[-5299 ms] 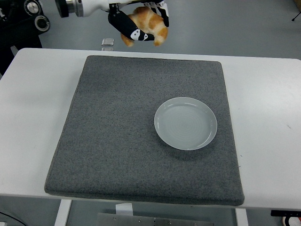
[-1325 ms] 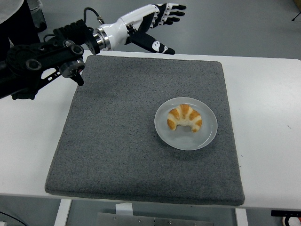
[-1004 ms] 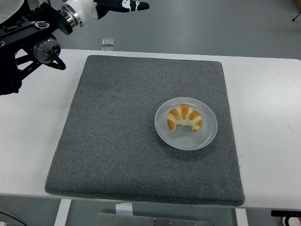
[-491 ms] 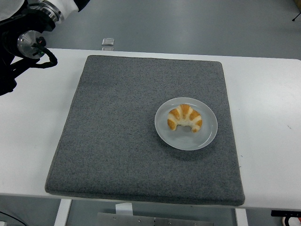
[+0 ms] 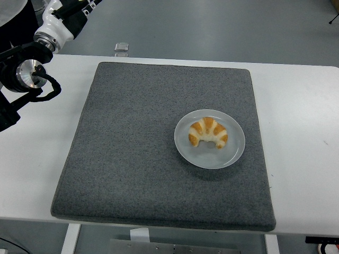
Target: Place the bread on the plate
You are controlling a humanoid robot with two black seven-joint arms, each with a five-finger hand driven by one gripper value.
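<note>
White table [image 5: 302,106] w/ grey mat [image 5: 132,159]: bread [image 5: 207,132] sits on plate [image 5: 233,153], left arm [image 5: 32,63] at top-left, fingers out of frame so can't tell; best to clear away w/o touching plate.

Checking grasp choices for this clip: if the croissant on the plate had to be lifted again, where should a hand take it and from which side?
Probably from above, fingers closing across the thick middle of the croissant. It lies flat on the plate as an arch, horns pointing toward the table's near edge, so the hump is its bulkiest part, and the shallow plate rim hampers a side approach.
</note>
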